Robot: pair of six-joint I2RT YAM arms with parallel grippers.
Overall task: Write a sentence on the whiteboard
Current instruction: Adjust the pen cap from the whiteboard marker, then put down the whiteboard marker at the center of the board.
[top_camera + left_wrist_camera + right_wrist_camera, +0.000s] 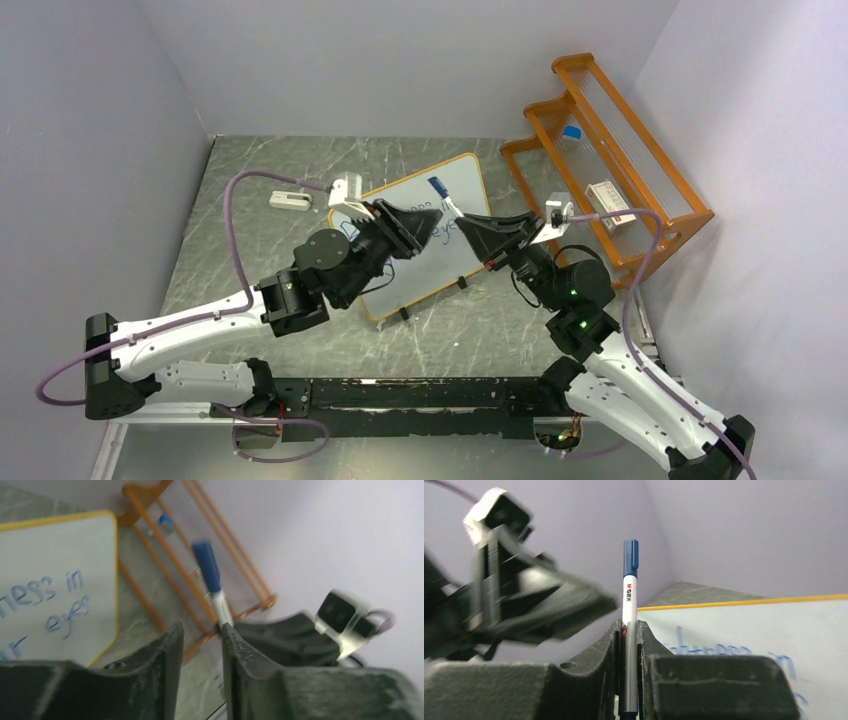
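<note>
Whiteboard lies on the bench beneath both sets of jaws, blue sentence facing up; right jaws pinch a capped marker, left jaws slightly spread, empty, just beside it

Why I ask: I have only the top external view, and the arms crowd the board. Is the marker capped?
Observer: Yes. The right wrist view shows the blue cap on the marker, clamped in the right end effector.
Operator: Does the other grip it too?
Observer: No. The left end effector has its jaws apart, nothing between them.
Operator: Anything legible?
Observer: In the left wrist view the blue lettering on the whiteboard reads "ness in" and "eyes".
</note>
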